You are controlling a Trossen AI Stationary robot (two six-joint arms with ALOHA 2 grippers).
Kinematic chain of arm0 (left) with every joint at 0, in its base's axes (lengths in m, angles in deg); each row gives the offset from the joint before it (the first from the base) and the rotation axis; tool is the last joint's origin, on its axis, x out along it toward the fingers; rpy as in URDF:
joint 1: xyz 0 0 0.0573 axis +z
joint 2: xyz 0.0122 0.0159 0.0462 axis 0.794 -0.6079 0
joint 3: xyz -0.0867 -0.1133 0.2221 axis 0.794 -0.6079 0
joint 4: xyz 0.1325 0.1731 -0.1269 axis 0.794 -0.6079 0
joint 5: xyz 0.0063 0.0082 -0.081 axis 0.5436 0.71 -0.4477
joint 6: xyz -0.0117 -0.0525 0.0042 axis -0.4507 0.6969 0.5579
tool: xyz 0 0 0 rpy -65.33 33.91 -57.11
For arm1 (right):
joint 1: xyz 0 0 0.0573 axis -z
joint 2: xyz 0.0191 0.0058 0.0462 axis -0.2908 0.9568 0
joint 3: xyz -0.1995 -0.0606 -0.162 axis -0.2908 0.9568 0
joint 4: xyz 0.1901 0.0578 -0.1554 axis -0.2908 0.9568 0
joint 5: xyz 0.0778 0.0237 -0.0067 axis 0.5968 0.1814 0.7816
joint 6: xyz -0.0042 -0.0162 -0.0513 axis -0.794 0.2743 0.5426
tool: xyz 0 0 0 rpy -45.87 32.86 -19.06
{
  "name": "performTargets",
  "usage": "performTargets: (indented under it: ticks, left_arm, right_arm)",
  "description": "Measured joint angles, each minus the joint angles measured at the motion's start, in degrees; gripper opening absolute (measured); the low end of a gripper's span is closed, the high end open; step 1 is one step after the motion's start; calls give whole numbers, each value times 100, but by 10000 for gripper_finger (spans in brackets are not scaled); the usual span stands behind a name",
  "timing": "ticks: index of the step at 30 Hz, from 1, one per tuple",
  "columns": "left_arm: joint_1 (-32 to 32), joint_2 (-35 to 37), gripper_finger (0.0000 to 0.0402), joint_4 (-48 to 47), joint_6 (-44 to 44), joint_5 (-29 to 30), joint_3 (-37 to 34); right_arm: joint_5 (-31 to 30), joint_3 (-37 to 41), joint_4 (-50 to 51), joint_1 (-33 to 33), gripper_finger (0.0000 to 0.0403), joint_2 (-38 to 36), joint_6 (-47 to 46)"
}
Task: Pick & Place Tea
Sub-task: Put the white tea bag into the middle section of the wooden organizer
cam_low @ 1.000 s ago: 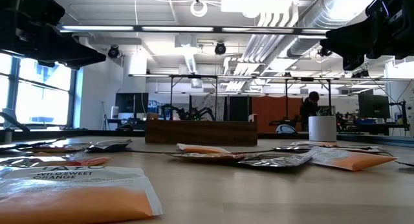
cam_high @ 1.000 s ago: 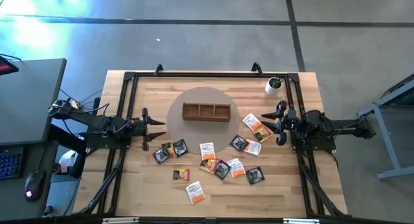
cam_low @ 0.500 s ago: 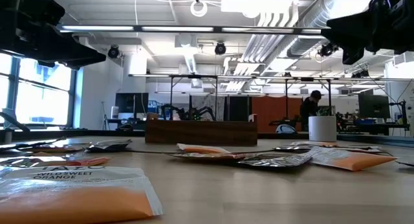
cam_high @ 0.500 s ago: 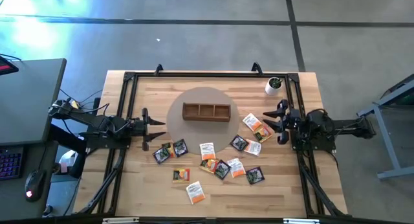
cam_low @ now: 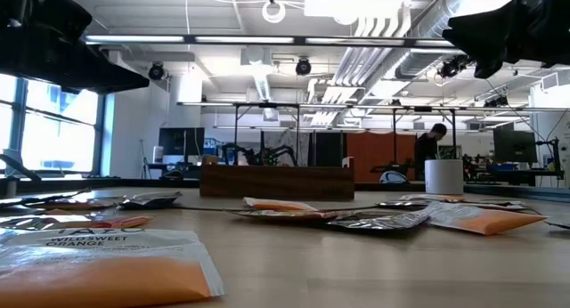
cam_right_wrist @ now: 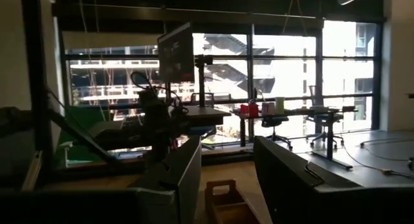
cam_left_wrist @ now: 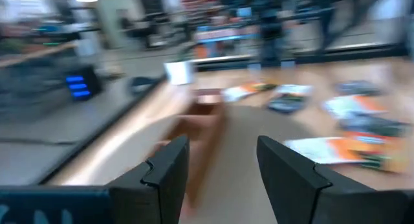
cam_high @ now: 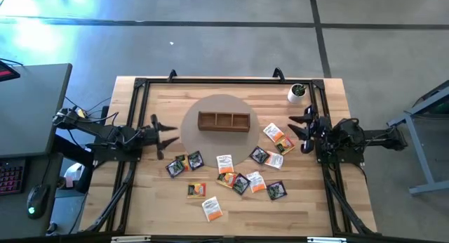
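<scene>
Both our grippers, left point(cam_high: 165, 129) and right point(cam_high: 302, 126), have shifted slightly, jaws open and empty. Small flat tea sachets point(cam_high: 238, 181) lie scattered beside the brown wooden three-compartment tray point(cam_high: 224, 121); overlapping ones risk a double pick.

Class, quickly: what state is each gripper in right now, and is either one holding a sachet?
Left gripper: open, holding nothing.
Right gripper: open, holding nothing.
</scene>
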Motion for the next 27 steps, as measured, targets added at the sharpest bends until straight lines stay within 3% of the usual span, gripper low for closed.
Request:
performTargets:
  ticks: [4, 8, 13, 20, 24, 27]
  left_arm:
    - [2, 2, 179, -4, -307, 1491, 0]
    - [2, 2, 179, 72, -237, 2405, 0]
    - [2, -1, 179, 229, -162, 1841, 0]
    - [2, 0, 179, 1378, -380, 1634, 28]
    - [7, 4, 179, 2369, -739, 1946, 28]
    - [11, 4, 179, 2988, -940, 1608, 29]
  right_arm:
    - [-650, 0, -125, 2, 139, -2, 296]
    - [-524, 2, -169, 2, 139, 0, 373]
    - [-280, 2, -172, 1, 139, 22, 34]
    - [-753, -266, -721, 4, 139, 513, 303]
    - [-697, -771, -724, 4, 139, 1350, 346]
    - [-819, -1296, -298, 4, 139, 2361, 272]
